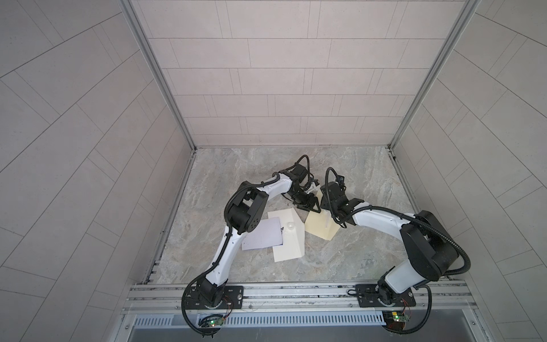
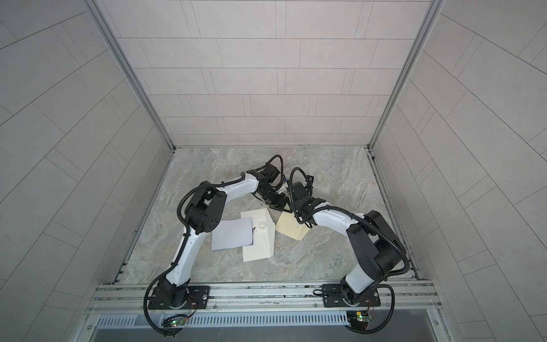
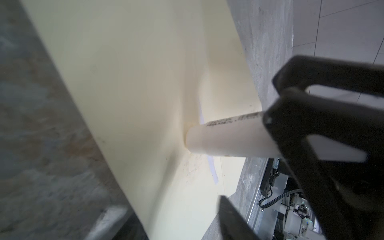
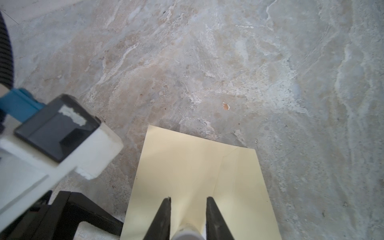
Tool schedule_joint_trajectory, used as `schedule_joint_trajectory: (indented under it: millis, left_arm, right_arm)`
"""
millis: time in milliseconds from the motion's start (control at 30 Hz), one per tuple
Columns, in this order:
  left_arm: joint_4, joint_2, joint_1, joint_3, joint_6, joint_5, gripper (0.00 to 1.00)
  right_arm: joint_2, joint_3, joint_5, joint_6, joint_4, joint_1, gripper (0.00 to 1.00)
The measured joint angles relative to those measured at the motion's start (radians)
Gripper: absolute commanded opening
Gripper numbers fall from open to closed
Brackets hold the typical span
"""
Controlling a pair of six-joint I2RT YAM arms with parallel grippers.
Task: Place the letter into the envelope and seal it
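Envelope (image 1: 318,229) of yellowish cream, lying on the marbled table (image 4: 207,62) and taken here as the reference; my right gripper (image 4: 188,202) stands over it, its black fingers (image 3: 311,128) clamped on a white glue stick (image 3: 228,137), whose tip presses on the envelope's face so that the paper puckers around it (a thin lilac sliver (image 3: 212,166) shows at the fold just beside the tip; what it belongs to I cannot tell); my left gripper (image 1: 309,205) hangs at the envelope's left edge, just beside the right one; its own fingers appear only as dark blurs at the border of the left wrist view, with cream paper between them, and whether they stand spread or pinch the paper I cannot tell; letter (image 1: 262,235), a pale lilac sheet, lies flat to the left of the envelope, outside it and apart from it, its right edge overlapping a paler cream folded sheet (image 1: 291,245) that lies between letter and envelope; a small clear rounded object (image 1: 291,225) rests on that sheet.
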Motion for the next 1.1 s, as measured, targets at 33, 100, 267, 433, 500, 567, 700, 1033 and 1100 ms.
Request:
schedule_joint_trajectory:
  millis: [33,100,267,433,500,567,700,1033,1100]
  left_arm:
    - [0.001,0.004,0.001,0.000,-0.013,-0.006,0.19]
    - [0.009,0.012,0.001,0.000,-0.030,-0.039,0.00]
    - [0.010,0.011,-0.005,-0.002,-0.080,-0.097,0.00]
    - [0.019,-0.018,-0.021,-0.022,-0.106,-0.177,0.00]
    - [0.023,-0.027,-0.026,-0.027,-0.109,-0.206,0.00]
    - [0.024,-0.030,-0.030,-0.029,-0.113,-0.220,0.00]
    - [0.024,-0.031,-0.030,-0.029,-0.115,-0.223,0.00]
    - [0.024,-0.032,-0.031,-0.029,-0.119,-0.229,0.00]
    - [0.023,-0.034,-0.033,-0.029,-0.121,-0.237,0.00]
  right_arm:
    - [-0.001,-0.002,-0.002,0.002,0.002,-0.001,0.00]
    - [-0.002,-0.004,-0.002,0.005,0.005,-0.002,0.00]
    - [-0.016,-0.015,0.000,0.007,0.003,0.008,0.00]
    - [-0.023,-0.016,0.049,-0.028,-0.021,0.072,0.00]
    - [-0.023,-0.012,0.073,-0.055,-0.039,0.111,0.00]
    - [-0.023,-0.010,0.081,-0.082,-0.049,0.139,0.00]
    - [-0.023,-0.005,0.055,-0.125,-0.051,0.154,0.00]
    - [-0.024,0.006,0.041,-0.130,-0.075,0.154,0.00]
    - [-0.024,0.013,0.050,-0.115,-0.098,0.154,0.00]
